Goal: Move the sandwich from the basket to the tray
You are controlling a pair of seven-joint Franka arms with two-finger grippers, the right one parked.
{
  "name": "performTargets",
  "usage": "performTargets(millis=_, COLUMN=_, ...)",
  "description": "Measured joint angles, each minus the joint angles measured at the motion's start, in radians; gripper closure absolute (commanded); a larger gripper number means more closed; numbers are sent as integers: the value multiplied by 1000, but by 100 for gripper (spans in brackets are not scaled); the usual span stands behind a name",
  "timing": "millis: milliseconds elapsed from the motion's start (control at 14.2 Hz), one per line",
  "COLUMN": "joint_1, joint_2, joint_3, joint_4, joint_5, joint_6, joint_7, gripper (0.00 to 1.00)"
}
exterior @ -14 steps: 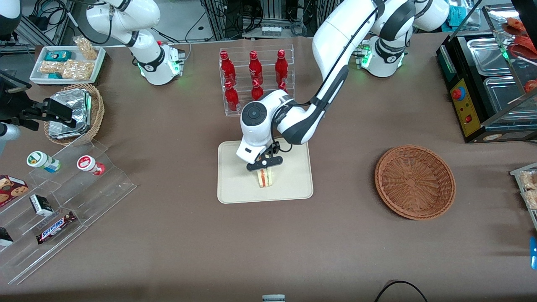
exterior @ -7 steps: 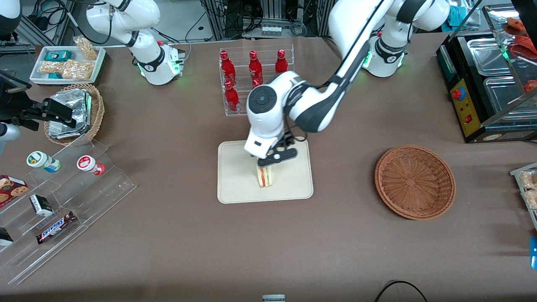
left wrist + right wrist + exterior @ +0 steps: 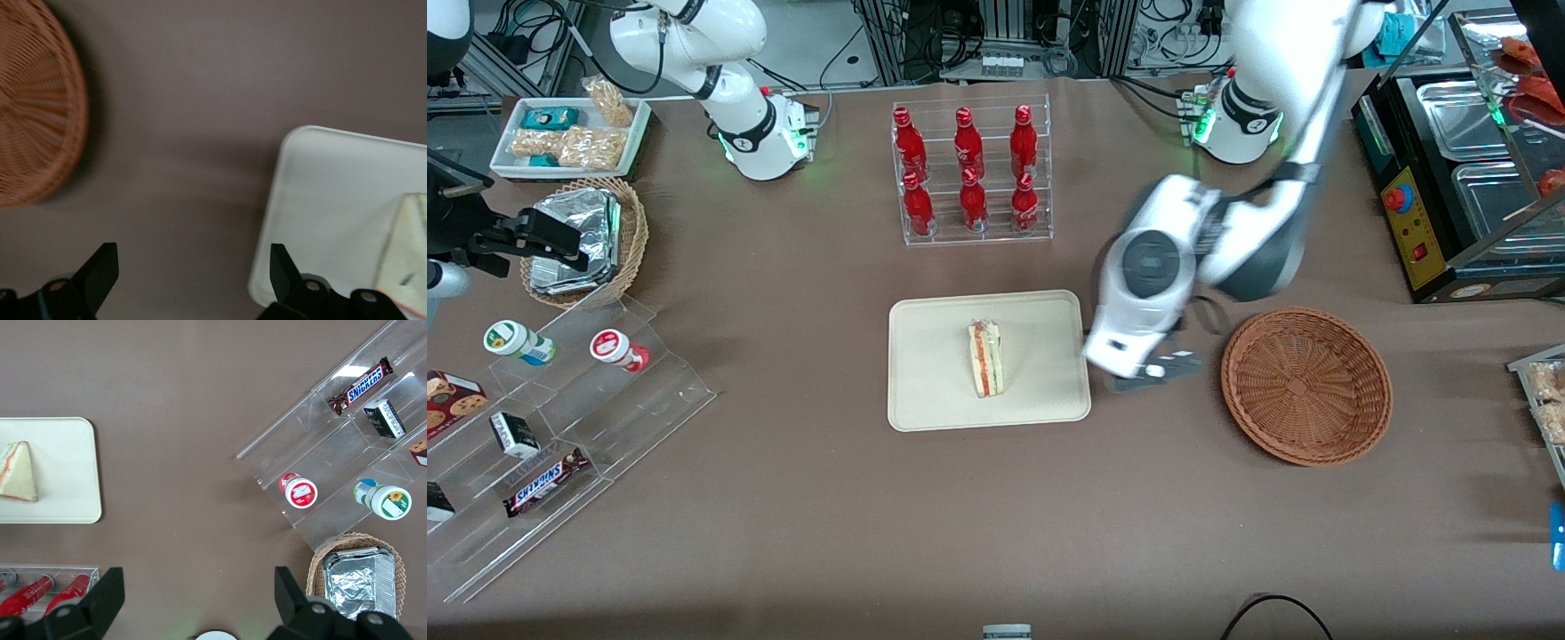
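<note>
The basket [image 3: 1305,386] lies on the table [image 3: 871,516] toward the working arm's end, with nothing in it. Just beside it, between the basket and the tray [image 3: 925,391], the pincer [image 3: 1154,373] hangs over bare table, spread wide and holding nothing; the wrist view shows its two black fingertips [image 3: 100,267] well apart above the brown cloth, the basket [image 3: 33,107] at one side and the tray's rounded corner [image 3: 293,143] at the other. The sandwich [image 3: 985,358] stands on the tray near its middle, filling edge up, clear of the rim; it also shows in the left wrist view [image 3: 407,260]. Farther from the camera, a clear rack of red bottles [image 3: 969,169] stands near the table's far edge.
</note>
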Motion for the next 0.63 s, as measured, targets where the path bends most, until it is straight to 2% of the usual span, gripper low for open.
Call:
performTargets(millis=351, joint_1=205, joint_2=-211, joint_3=2, joint_4=-76, joint_5=0, joint_6=-187, joint_7=402, gripper=0)
performTargets(millis=632, joint_1=302, joint_2=-330, joint_3=2, joint_4=-78, joint_5=0, joint_6=-274, joint_7=607, gripper=0)
